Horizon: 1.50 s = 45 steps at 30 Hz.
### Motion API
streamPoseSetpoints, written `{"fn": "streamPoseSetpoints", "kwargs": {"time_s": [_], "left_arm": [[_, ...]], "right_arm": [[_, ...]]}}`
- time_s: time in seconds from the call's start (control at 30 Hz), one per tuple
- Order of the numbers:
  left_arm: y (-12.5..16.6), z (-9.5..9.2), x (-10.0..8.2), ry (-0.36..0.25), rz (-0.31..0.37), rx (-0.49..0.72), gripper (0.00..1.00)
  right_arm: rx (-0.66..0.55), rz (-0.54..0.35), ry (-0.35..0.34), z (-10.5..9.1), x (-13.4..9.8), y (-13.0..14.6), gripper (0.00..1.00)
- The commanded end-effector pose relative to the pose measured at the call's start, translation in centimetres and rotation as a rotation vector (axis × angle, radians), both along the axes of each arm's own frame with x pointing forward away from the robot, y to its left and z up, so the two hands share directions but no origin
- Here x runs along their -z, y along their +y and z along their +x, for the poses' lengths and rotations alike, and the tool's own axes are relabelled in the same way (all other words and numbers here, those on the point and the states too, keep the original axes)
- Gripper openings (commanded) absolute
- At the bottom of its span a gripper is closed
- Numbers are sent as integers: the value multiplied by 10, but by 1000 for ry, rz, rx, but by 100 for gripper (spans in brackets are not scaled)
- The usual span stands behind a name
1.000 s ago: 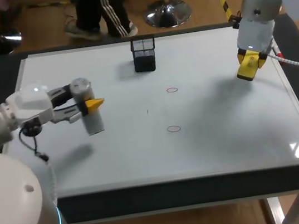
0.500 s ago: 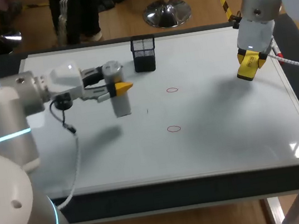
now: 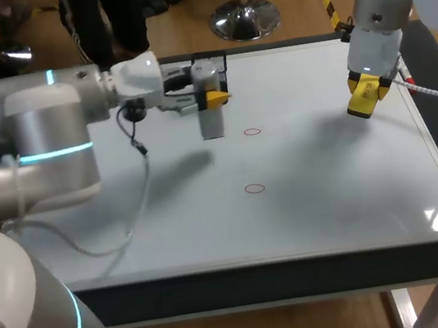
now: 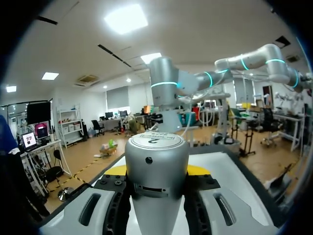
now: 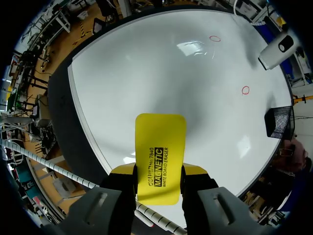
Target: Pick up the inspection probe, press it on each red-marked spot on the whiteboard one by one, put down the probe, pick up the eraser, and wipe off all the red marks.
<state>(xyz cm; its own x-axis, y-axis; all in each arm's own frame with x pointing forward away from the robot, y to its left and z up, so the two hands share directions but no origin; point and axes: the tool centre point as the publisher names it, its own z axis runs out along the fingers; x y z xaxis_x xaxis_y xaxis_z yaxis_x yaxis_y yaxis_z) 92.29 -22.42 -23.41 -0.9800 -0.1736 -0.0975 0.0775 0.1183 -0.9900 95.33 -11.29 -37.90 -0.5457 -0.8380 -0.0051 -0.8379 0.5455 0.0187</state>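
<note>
My left gripper (image 3: 216,98) is shut on the grey cylindrical probe (image 3: 209,109), which hangs upright over the whiteboard (image 3: 331,197), just left of the farther red ring (image 3: 252,132). A second red ring (image 3: 254,188) lies nearer the front. In the left wrist view the probe (image 4: 156,166) fills the gap between the fingers of the left gripper (image 4: 156,172). My right gripper (image 3: 364,98) hovers at the board's far right, shut on the yellow eraser (image 3: 361,93). The right wrist view shows the eraser (image 5: 160,152) in the right gripper (image 5: 159,177), both rings (image 5: 245,90) (image 5: 214,38) and the probe (image 5: 276,49) beyond.
A black mesh holder (image 3: 211,65) stands at the board's far edge, right behind the left gripper and partly hidden by it; it also shows in the right wrist view (image 5: 279,122). The board's dark frame (image 3: 261,277) runs along the front.
My left arm has carried the probe from the board's left side rightward and toward the far edge, up to the mesh holder. The right arm and the eraser have stayed in place.
</note>
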Motion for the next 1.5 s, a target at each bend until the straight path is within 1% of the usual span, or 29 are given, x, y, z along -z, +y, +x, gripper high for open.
{"fn": "streamPoseSetpoints", "kwargs": {"time_s": [0.03,0.27,0.63,0.87,1.03,1.27,1.5], "left_arm": [[-59,26,14,17,-2,84,0],[-76,34,22,20,-18,114,0],[-81,41,33,33,-37,130,0],[-80,41,36,55,-26,126,0],[-79,38,36,60,-27,125,0],[-79,37,43,75,-24,124,0],[-80,35,45,75,-25,128,0]], "right_arm": [[-2,-2,0,0,0,-1,0],[-2,-2,0,0,0,-1,0],[-2,-2,0,0,0,-1,0],[-2,-2,0,0,0,-1,0],[-2,-2,0,0,0,-1,0],[-2,-2,0,0,0,-1,0],[-2,-2,0,0,0,-1,0]]}}
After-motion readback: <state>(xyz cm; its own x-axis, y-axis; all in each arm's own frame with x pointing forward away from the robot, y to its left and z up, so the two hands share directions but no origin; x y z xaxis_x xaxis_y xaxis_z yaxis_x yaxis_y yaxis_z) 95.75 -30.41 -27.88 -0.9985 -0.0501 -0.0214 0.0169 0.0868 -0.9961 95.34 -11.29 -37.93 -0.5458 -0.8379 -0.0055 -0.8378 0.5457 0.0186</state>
